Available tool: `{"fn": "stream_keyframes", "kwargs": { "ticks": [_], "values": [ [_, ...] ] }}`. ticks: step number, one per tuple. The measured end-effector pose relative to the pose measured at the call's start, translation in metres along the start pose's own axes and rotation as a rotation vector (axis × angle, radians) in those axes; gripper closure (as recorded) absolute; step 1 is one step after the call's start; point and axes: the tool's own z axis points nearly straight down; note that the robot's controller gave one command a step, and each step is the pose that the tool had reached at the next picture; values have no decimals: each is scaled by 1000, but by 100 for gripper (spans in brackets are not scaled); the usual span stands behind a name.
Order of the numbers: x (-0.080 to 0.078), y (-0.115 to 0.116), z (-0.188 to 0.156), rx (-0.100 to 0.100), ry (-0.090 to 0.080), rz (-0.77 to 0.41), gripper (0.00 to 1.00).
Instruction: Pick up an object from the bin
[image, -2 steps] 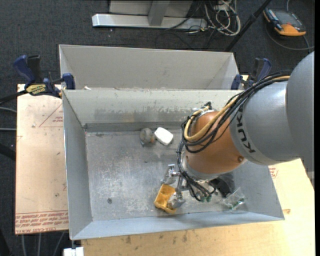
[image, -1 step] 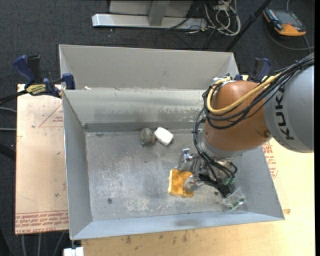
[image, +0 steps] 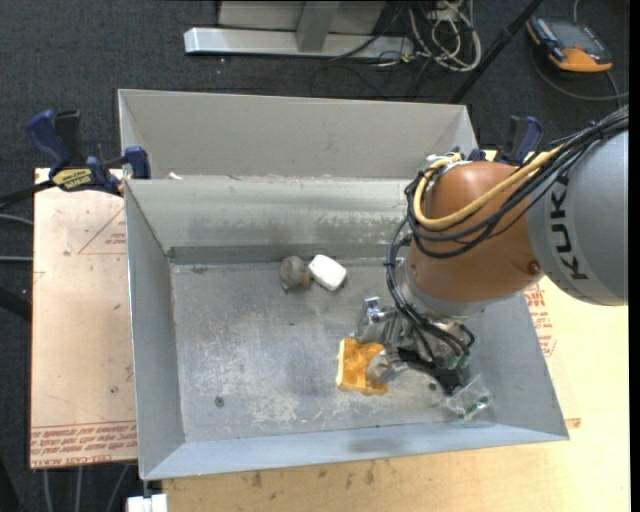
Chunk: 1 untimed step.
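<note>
The gripper (image: 379, 342) hangs low at the bin's (image: 150, 300) five o'clock, fingers apart, just over a flat orange square (image: 356, 370). White block (image: 327, 271) sits toward twelve.

**Two pairs in the bin: one at the back, one at the front right**

Four loose things lie on the floor of the bin (image: 150, 320). Near the foot of the back wall, about midway across, a rounded lump (image: 293, 272) and a small block (image: 327, 271) sit side by side and touching, the lump on the left. Well apart from them, nearer the front and further right, a flat square pad (image: 355, 368) lies on the floor. The gripper (image: 386, 345), coming in from the right, stands over the pad's right edge. Right of the pad and apart from it, near the front right corner, lies what may be a scrap of plastic packaging (image: 467, 399).
</note>
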Motion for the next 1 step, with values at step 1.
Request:
{"fn": "stream_keyframes", "kwargs": {
  "ticks": [1],
  "values": [
    [3, -3, -33, -1, 5, -77, 100]
  ]
}}
